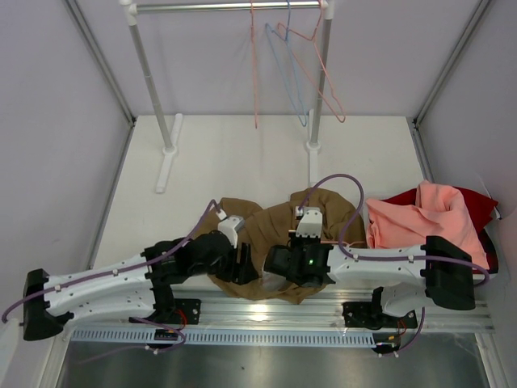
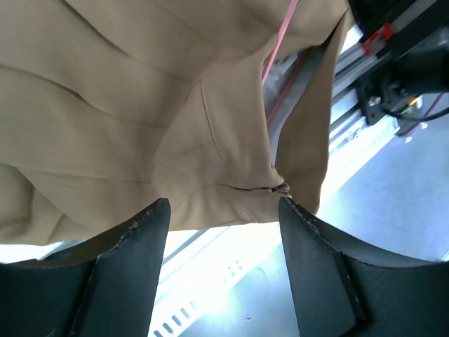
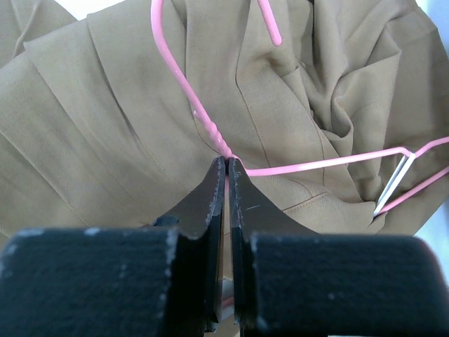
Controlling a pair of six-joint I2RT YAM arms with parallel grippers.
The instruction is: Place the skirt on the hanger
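Observation:
The tan-brown pleated skirt (image 1: 271,226) lies bunched on the table in front of both arms. A salmon-pink wire hanger (image 3: 330,163) rests on the cloth, hook upward in the right wrist view. My right gripper (image 3: 226,161) is shut on the hanger just below its twisted neck. My left gripper (image 2: 223,210) stands open right beside a hanging edge of the skirt (image 2: 140,126), with nothing between its fingers (image 2: 144,239). A stretch of the hanger's pink wire (image 2: 280,42) shows behind that cloth. In the top view both grippers are apart over the skirt, and the hanger is partly hidden there.
A clothes rack (image 1: 226,6) stands at the back with two pink hangers (image 1: 319,61) and a light blue hanger (image 1: 284,69). A salmon-pink cloth (image 1: 420,222) on a dark red cloth (image 1: 478,202) lies at the right. The arms' mounting rail (image 1: 283,311) runs along the near edge.

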